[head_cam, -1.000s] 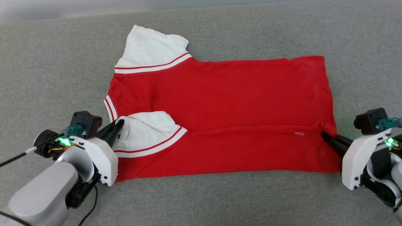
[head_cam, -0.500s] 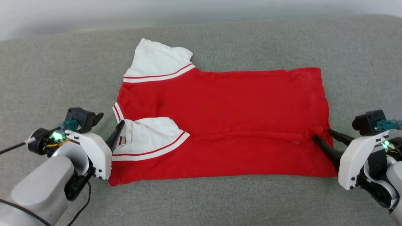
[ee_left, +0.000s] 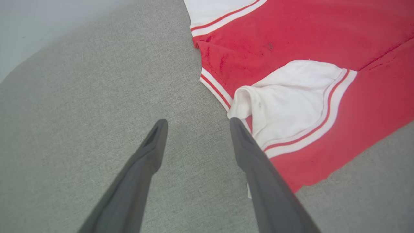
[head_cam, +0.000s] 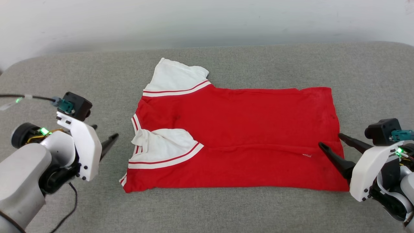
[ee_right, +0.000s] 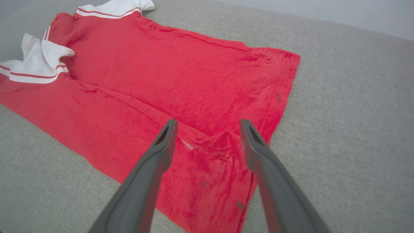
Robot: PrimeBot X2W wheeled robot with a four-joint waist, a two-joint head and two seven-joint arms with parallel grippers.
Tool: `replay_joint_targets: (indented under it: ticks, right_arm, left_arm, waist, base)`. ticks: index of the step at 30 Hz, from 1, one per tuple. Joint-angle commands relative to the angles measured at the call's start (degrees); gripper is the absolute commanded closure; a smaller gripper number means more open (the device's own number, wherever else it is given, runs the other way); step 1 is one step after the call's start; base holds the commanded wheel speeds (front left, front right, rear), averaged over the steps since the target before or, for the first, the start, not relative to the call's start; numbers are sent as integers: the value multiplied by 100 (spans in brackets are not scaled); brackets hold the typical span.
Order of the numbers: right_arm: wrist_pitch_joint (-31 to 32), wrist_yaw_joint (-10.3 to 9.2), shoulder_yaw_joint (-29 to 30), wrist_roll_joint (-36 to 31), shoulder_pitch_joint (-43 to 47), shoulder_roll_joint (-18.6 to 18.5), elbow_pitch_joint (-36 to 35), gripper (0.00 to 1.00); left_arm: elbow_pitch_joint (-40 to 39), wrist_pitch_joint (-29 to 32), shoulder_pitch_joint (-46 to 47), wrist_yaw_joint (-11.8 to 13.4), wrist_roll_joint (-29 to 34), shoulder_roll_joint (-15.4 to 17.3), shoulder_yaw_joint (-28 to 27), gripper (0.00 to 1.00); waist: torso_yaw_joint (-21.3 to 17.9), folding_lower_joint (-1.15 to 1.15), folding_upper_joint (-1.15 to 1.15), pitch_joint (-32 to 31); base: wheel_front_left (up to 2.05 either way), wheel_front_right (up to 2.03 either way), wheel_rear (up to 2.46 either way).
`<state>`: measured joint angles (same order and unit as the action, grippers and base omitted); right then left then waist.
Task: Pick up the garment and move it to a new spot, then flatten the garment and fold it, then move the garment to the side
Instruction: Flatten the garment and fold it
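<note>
My left end effector point(head_cam: 104, 132) and right end effector point(head_cam: 330, 139) both stand spread and empty. I judge the near fold laid, so I'd next reach past it for the far edge, pinching both ends level to keep the crease straight. The red T-shirt point(head_cam: 245, 123) lies flat on the grey bench point(head_cam: 64, 74). Its collar is just ahead-right of the left tips, its hem beneath the right tips, and the far white sleeve point(head_cam: 174, 77) well beyond.

In view: 1 garment point(head_cam: 242, 129), 2 grippers, left gripper point(head_cam: 105, 132) and right gripper point(head_cam: 330, 139), and 1 grey cushioned surface point(head_cam: 258, 210).
</note>
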<state>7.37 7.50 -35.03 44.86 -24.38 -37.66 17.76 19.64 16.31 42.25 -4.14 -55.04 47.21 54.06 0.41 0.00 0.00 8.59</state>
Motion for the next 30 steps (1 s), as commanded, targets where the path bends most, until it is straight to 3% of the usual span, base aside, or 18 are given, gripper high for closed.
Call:
replay_joint_targets:
  ticks: [1, 11, 17, 25, 26, 27, 28, 30]
  right_arm:
    - [33, -2, 10, 2, 45, 30, -55, 0]
    - [271, -2, -51, -9, -80, 117, -162, 0]
    - [457, -2, -204, 39, -197, 168, -170, 0]
    - [426, -2, -367, -36, -465, 122, -121, 0]
    - [425, -2, -389, -70, -503, 89, -118, 0]
    - [424, -2, -406, -92, -531, 75, -128, 0]
    - [434, -2, -412, -103, -566, 59, -141, 0]
    - [481, -3, -427, -182, -702, -47, -181, 0]
  left_arm:
    - [-64, 261, 9, -51, -221, -19, 28, 0]
    - [-304, 2287, 279, -139, -1080, 28, 322, 0]
    - [-17, 2943, 362, -60, -1158, -242, 595, 0]
    - [440, 3126, 195, -191, -883, -501, 1065, 0]
    - [471, 3089, 182, -211, -876, -522, 1077, 24]
    - [519, 3059, 181, -235, -874, -539, 1088, 67]
    - [561, 3034, 191, -240, -872, -550, 1094, 100]
    - [605, 2977, 247, -288, -806, -523, 1139, 100]
  waist:
    - [8, 0, 0, -1]
    - [-119, 0, 0, 126]
    - [-280, 0, 0, 319]
    - [-400, 0, 0, 415]
    - [-400, 0, 0, 403]
    - [-400, 0, 0, 381]
    - [-394, 0, 0, 355]
    - [-384, 0, 0, 303]
  base:
    - [0, 0, 0]
    - [0, 0, 0]
    - [0, 0, 0]
    - [0, 0, 0]
    - [0, 0, 0]
    - [0, 0, 0]
    - [0, 0, 0]
    - [0, 0, 0]
